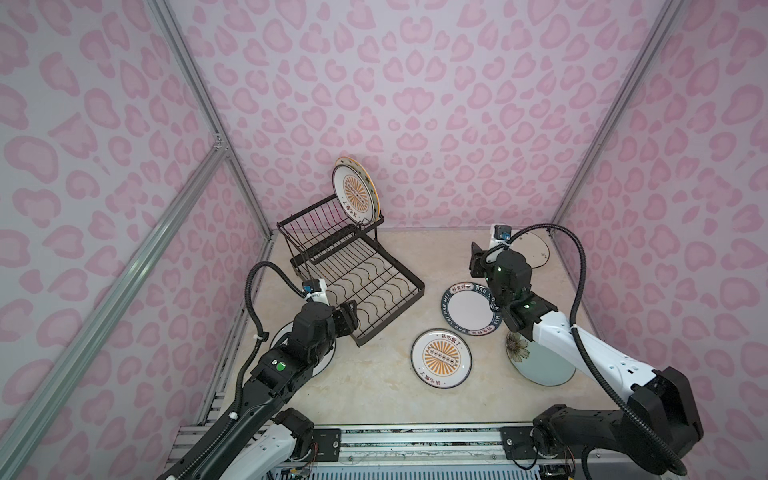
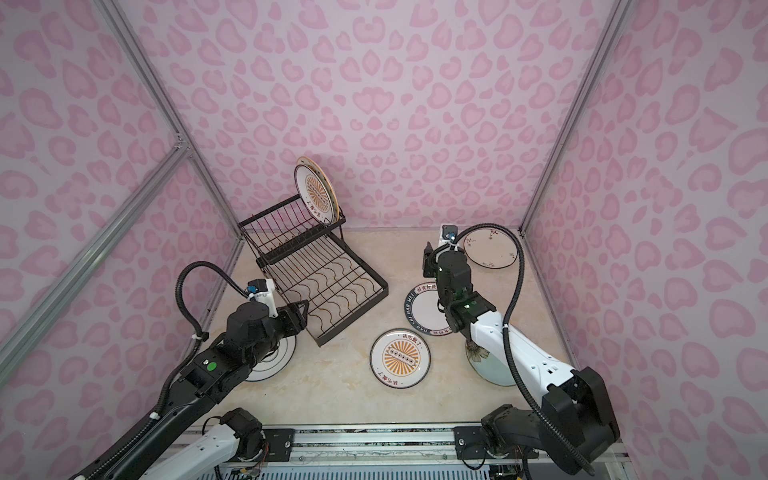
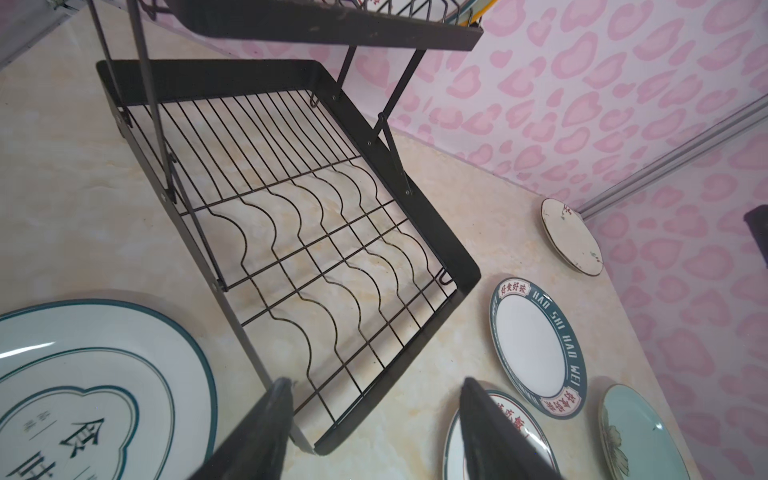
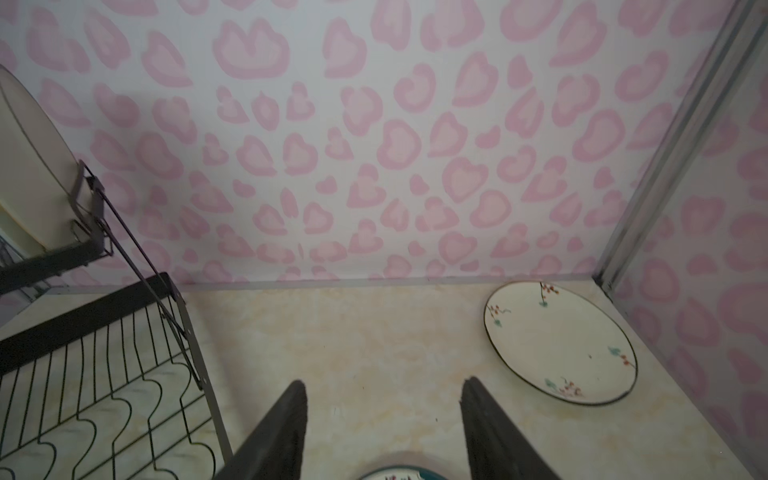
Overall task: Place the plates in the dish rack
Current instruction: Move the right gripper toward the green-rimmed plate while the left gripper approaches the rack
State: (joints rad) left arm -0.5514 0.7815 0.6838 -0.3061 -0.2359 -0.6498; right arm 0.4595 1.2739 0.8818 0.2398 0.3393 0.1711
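Observation:
The black wire dish rack [image 1: 399, 264] stands at the back left. An orange sunburst plate [image 1: 355, 195] stands upright in its raised basket, and a yellow rim shows behind it. Flat on the table lie a second sunburst plate [image 1: 441, 358], a dark-lettered rim plate [image 1: 467, 309], a pale blue-green plate [image 1: 544, 368], a floral plate [image 4: 561, 345] and a teal-ringed plate [image 3: 104, 353] under my left arm. My left gripper [image 3: 376, 384] hangs open over the lower tray's near corner. My right gripper [image 4: 384, 382] hangs open over bare table beyond the lettered plate.
Pink patterned walls with aluminium posts [image 1: 195, 95] close in the back and both sides. The rack's lower tray [image 3: 436, 216] has wavy wires and holds nothing. Bare marble tabletop [image 4: 374, 332] lies between the rack and the floral plate.

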